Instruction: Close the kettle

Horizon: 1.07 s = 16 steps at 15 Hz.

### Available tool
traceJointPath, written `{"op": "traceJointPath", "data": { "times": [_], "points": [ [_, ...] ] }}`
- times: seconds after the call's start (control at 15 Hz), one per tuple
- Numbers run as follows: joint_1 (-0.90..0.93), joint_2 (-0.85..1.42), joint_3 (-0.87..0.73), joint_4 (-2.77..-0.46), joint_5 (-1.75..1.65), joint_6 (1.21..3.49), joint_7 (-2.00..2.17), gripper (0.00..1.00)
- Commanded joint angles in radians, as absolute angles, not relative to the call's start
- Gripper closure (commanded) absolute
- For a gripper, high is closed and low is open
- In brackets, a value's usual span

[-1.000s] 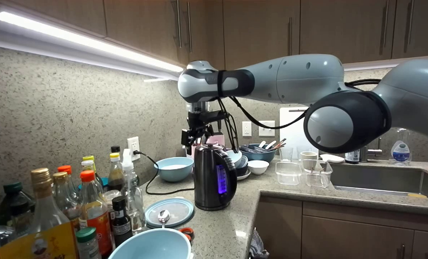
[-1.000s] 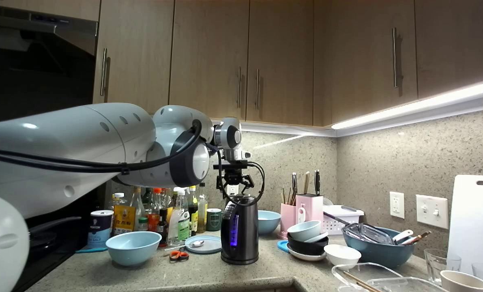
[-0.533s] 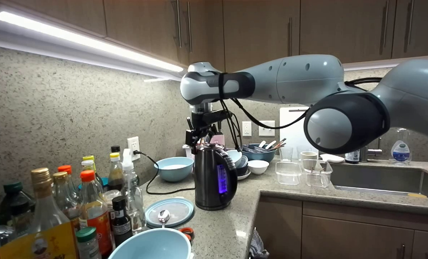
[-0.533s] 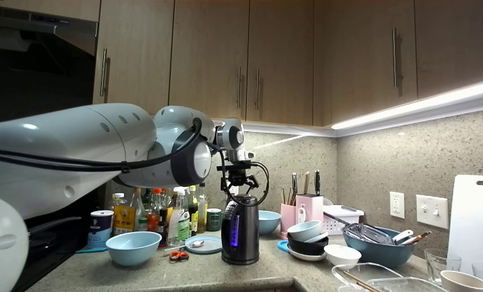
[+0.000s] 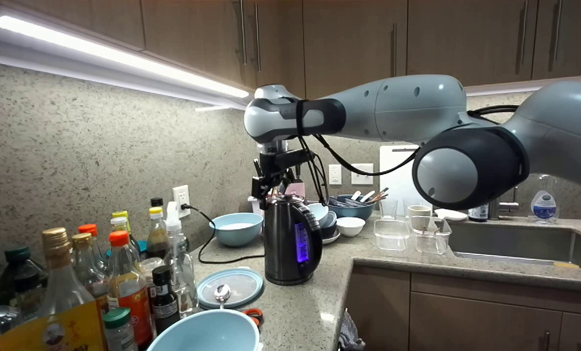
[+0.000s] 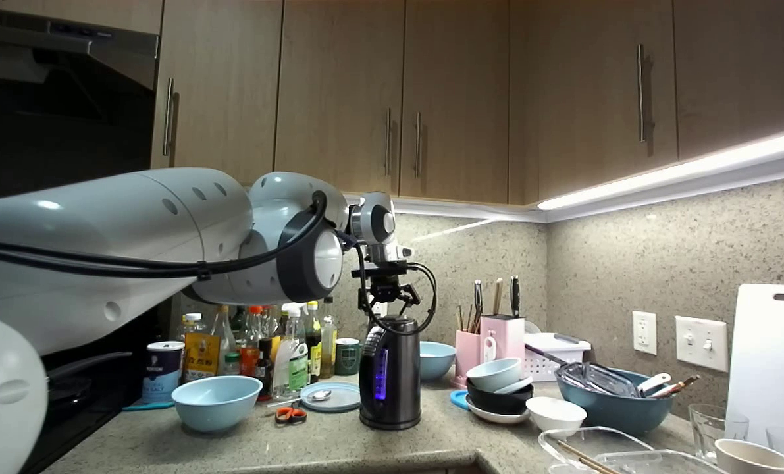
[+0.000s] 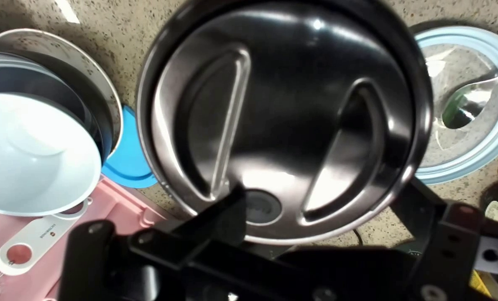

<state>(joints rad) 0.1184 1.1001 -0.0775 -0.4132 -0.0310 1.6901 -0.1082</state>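
Note:
The kettle point(image 5: 283, 248) is a tall dark glossy cylinder with a purple glowing strip, upright on the counter; it also shows in an exterior view point(image 6: 403, 382). Its lid point(image 7: 290, 125) fills the middle of the wrist view and lies level inside the rim, looking down flat. My gripper point(image 7: 325, 205) is open just above the kettle's top. One finger point(image 7: 228, 217) is over the lid beside a round grey button point(image 7: 263, 207); the other finger is just outside the rim. Nothing is between them. I cannot tell whether a finger touches the lid. The gripper also shows in both exterior views point(image 5: 270, 191) point(image 6: 389, 311).
Light blue bowls point(image 6: 217, 403) and several bottles point(image 5: 124, 278) stand near the kettle. A round blue-rimmed lid with a spoon point(image 5: 222, 293) lies beside it. Stacked bowls point(image 6: 497, 395), a pink knife block point(image 6: 505, 342) and a power cord point(image 5: 203, 253) are close by.
My gripper has shifted slightly to the right over the kettle's top in both exterior views, then stayed nearly still over the last half second. The kettle stands in nearly the same place.

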Motion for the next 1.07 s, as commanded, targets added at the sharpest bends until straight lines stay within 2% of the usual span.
{"op": "traceJointPath", "data": {
  "times": [0.0, 1.0],
  "points": [
    [0.125, 1.094, -0.082, -0.465, -0.039, 1.719, -0.125, 0.0],
    [0.165, 1.105, -0.111, -0.462, -0.056, 1.73, -0.111, 0.0]
  ]
}}
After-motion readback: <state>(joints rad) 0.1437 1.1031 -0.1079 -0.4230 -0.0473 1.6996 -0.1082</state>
